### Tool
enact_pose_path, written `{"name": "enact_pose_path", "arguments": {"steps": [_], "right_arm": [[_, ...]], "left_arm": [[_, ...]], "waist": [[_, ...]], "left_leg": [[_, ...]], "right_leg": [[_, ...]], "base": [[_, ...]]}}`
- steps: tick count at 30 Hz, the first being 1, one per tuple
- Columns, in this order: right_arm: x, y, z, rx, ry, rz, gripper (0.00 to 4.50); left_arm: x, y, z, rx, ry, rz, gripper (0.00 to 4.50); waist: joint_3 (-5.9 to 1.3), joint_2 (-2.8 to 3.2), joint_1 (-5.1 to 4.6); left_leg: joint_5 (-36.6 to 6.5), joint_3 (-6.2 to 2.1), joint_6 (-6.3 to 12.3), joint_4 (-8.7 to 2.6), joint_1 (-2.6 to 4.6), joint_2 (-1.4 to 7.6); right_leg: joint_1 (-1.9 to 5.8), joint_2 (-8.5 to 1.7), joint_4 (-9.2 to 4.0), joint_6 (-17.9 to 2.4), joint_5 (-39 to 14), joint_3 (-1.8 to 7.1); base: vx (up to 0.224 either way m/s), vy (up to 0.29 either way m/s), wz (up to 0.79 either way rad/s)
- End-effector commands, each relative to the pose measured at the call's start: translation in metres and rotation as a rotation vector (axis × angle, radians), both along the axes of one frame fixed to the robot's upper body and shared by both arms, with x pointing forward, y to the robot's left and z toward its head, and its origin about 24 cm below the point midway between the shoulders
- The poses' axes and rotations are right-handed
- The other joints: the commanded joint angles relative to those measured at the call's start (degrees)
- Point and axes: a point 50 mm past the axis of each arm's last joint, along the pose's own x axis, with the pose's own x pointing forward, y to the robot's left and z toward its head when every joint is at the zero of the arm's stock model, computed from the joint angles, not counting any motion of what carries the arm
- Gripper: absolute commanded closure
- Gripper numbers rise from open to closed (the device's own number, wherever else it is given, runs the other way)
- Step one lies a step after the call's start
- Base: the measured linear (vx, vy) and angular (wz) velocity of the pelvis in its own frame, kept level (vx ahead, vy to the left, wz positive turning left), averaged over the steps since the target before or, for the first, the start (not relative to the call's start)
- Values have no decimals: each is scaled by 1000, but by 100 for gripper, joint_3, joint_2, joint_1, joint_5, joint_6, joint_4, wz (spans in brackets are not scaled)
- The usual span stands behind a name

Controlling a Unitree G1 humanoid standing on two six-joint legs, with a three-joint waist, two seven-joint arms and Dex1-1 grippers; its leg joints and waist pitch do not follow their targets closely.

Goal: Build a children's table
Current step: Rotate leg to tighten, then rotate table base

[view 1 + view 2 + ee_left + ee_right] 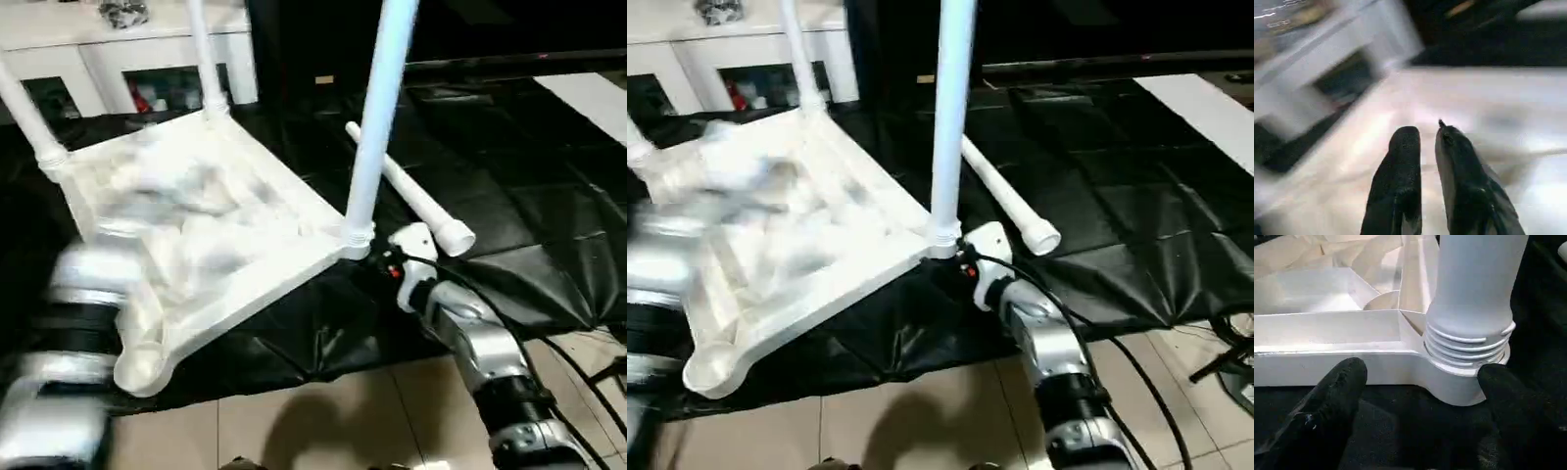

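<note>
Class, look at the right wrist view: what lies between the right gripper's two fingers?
The tabletop's corner socket with a leg screwed in sits between the open right gripper's fingers.

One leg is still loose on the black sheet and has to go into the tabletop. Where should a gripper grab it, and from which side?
Grip the loose leg around mid-shaft, coming down from above with the fingers across the tube. It lies flat on the black sheet, apart from the tabletop, and its round shaft is bare there. Stay off the wider collared end nearest the right gripper: that end probably goes into the socket.
</note>
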Motion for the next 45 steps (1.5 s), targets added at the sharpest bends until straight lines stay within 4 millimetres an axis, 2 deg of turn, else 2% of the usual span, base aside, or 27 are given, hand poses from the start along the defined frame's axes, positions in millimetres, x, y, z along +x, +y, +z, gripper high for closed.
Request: {"name": "enact_pose_path", "arguments": {"steps": [1,2,3,4,5,6,7,8,11,12,15,16,18,22,23,28,29,30,31,34,36,37,38,40,42,43,45], "right_arm": [[0,8,-3,-19,16,18,34],[1,8,-3,-20,16,20,52],[1,8,-3,-20,16,20,70],[1,8,-3,-13,22,36,70],[1,9,-3,0,30,46,70],[1,9,-3,0,30,46,82],[1,9,-3,5,37,44,98],[2,9,-3,6,37,48,110],[3,11,-2,3,31,58,121],[3,11,-2,3,31,59,141],[4,13,-2,2,32,63,159],[5,13,-2,2,32,63,161],[6,14,-2,3,31,60,196],[9,15,-3,3,35,59,214],[9,15,-3,2,36,60,239],[13,17,-2,-2,35,70,266],[14,18,-2,-4,34,75,279],[15,19,-1,-8,33,82,286],[15,19,-1,-8,33,82,286],[17,23,-1,-17,31,102,326],[19,24,0,-19,31,110,338],[20,26,0,-22,30,115,348],[21,27,1,-22,29,118,358],[22,28,1,-21,29,120,367],[23,29,1,-21,30,123,384],[23,29,2,-23,27,126,396],[25,29,4,-24,8,112,411]], "left_arm": [[-3,8,-4,15,15,54,410],[-10,21,-9,36,55,105,410],[-10,21,-9,36,55,105,427],[-19,35,-18,74,118,161,427],[-24,44,-24,103,157,190,441],[-24,44,-24,103,157,190,448],[-30,49,-32,126,213,195,450],[-34,49,-42,116,281,169,450],[-40,48,-55,124,387,139,450],[-40,48,-56,125,392,138,450],[-45,48,-63,154,455,123,450],[-46,46,-66,150,480,104,450],[-49,42,-70,131,526,69,450],[-58,30,-79,83,660,-73,450],[-62,27,-80,75,703,-113,450],[-78,13,-85,28,840,-288,450],[-82,8,-85,14,862,-337,450],[-86,1,-85,-7,889,-392,450],[-86,1,-85,-7,889,-392,450],[-97,-18,-82,-78,950,-541,450],[-100,-27,-79,-100,969,-608,450],[-102,-32,-78,-115,975,-641,450],[-102,-37,-77,-129,974,-666,450],[-102,-41,-76,-140,971,-682,450],[-103,-47,-76,-150,976,-718,450],[-104,-50,-75,-154,979,-736,450],[-101,-55,-77,-145,964,-736,450]], "waist": [[-369,24,37],[-370,-45,41],[-373,-11,59],[-377,6,61],[-380,-1,40],[-380,-1,40],[-386,-19,35],[-378,2,55],[-368,-11,58],[-368,-9,58],[-365,-7,46],[-368,-13,51],[-376,1,46],[-368,11,30],[-362,14,16],[-339,27,-14],[-326,30,-16],[-328,30,-15],[-340,50,-10],[-357,52,10],[-353,46,34],[-363,23,38],[-358,5,39],[-358,8,49],[-364,-33,43],[-364,-15,42],[-358,-18,30]], "left_leg": [[-1493,-60,24,-384,70,120],[-1506,-47,20,-383,69,122],[-1472,-55,24,-388,53,116],[-1472,-55,15,-387,65,128],[-1494,-58,28,-390,47,116],[-1494,-58,28,-390,47,116],[-1467,-53,39,-387,61,118],[-1490,-58,28,-396,68,122],[-1653,-62,-40,-413,81,129],[-1691,-59,-51,-412,85,128],[-1790,-73,-90,-422,67,122],[-1779,-73,-90,-418,74,119],[-1729,-73,-84,-413,75,122],[-1743,-73,-84,-415,81,125],[-1809,-77,-96,-422,88,133],[-2017,-85,-138,-433,92,132],[-2085,-66,-133,-430,123,124],[-2104,-70,-139,-428,129,126],[-2068,-83,-154,-435,115,139],[-1928,-66,-154,-427,122,143],[-1825,-51,-147,-417,117,124],[-1727,-49,-143,-420,108,128],[-1709,-42,-122,-419,107,124],[-1640,-40,-109,-414,92,118],[-1548,-38,-79,-408,78,112],[-1530,-44,-75,-407,78,116],[-1535,-36,-72,-400,83,117]], "right_leg": [[264,-308,-407,-912,-1630,269],[262,-306,-407,-945,-1610,275],[273,-316,-383,-964,-1585,280],[261,-319,-378,-971,-1537,285],[274,-311,-373,-962,-1475,280],[274,-311,-373,-962,-1475,280],[263,-306,-381,-974,-1418,284],[251,-313,-381,-1015,-1421,288],[241,-313,-383,-1056,-1478,292],[240,-318,-390,-1067,-1490,297],[265,-327,-390,-1075,-1470,295],[265,-327,-386,-1076,-1455,296],[267,-337,-379,-1117,-1372,300],[270,-336,-371,-1212,-1340,300],[258,-340,-370,-1259,-1374,301],[263,-348,-376,-1276,-1618,307],[227,-322,-405,-1250,-1707,309],[228,-330,-400,-1254,-1720,313],[247,-347,-386,-1279,-1685,315],[245,-331,-345,-1377,-1388,320],[251,-302,-326,-1406,-1209,316],[269,-304,-309,-1412,-1119,318],[267,-306,-315,-1414,-1139,317],[287,-318,-313,-1394,-1158,322],[298,-319,-311,-1372,-1161,320],[300,-324,-312,-1363,-1203,318],[291,-320,-324,-1333,-1287,320]], "base": [[0,0,0],[0,0,0],[0,0,0],[0,0,0],[0,0,0],[0,0,0],[0,0,0],[0,0,0],[0,0,0],[0,0,0],[0,0,0],[0,0,0],[0,0,0],[0,0,0],[0,0,0],[0,0,0],[0,0,0],[0,0,0],[0,0,0],[0,0,0],[0,0,0],[0,0,0],[0,0,0],[0,0,0],[0,0,0],[0,0,0],[0,0,0]]}}
